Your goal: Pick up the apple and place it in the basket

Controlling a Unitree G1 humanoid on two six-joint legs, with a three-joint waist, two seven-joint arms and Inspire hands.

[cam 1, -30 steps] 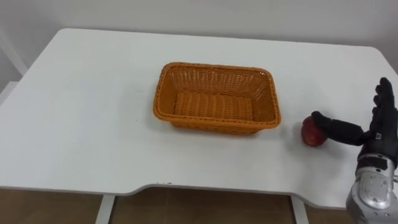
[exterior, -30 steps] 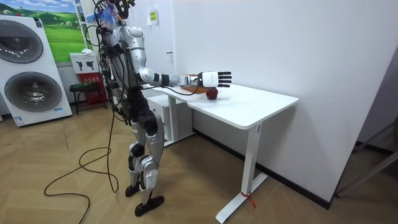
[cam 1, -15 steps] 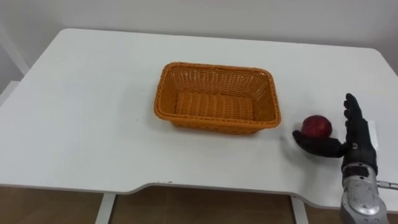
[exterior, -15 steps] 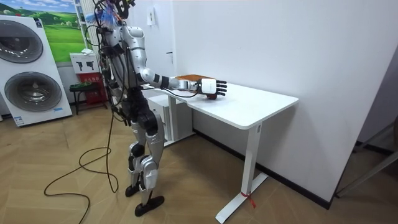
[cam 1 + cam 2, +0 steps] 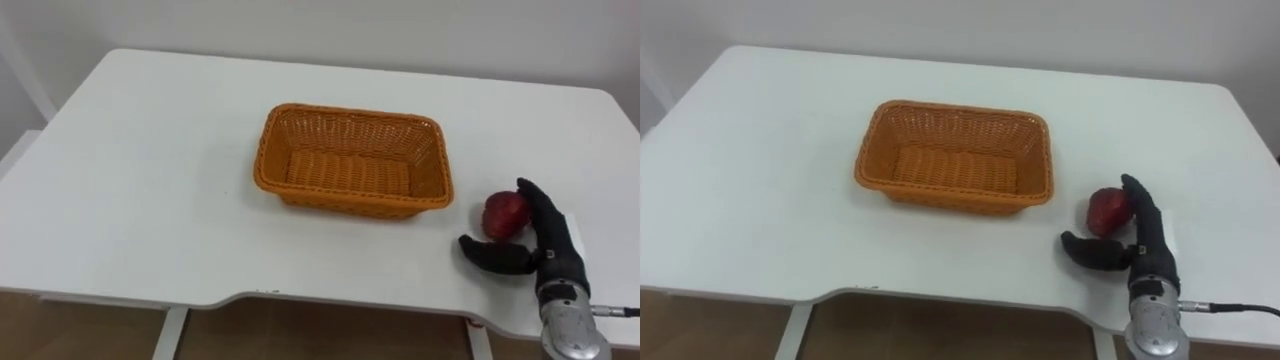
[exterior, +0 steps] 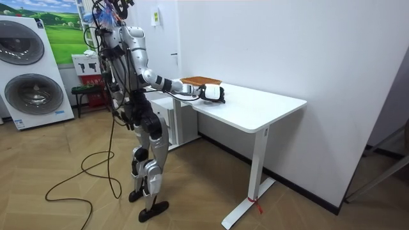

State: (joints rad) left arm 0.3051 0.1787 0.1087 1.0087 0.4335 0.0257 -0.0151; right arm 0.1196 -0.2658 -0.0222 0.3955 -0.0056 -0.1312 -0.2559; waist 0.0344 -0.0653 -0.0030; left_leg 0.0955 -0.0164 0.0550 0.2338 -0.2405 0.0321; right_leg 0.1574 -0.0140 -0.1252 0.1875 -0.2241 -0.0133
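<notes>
Apple [image 5: 505,214]: red, on the white table [image 5: 150,150], just right of the orange basket [image 5: 350,160], not touching it.
Room: bare tabletop left of and behind the basket; front edge near the apple.
Right hand [image 5: 545,258]: spread wide, straight fingers against the apple's right side, thumb out in front, gripping nothing.
Count: one apple, one basket.

Nothing legible. A yellow notice [image 6: 156,18] high to the right of the washing machine [image 6: 29,76] and a white box [image 6: 86,64] just beside it carry print too small to read.
</notes>
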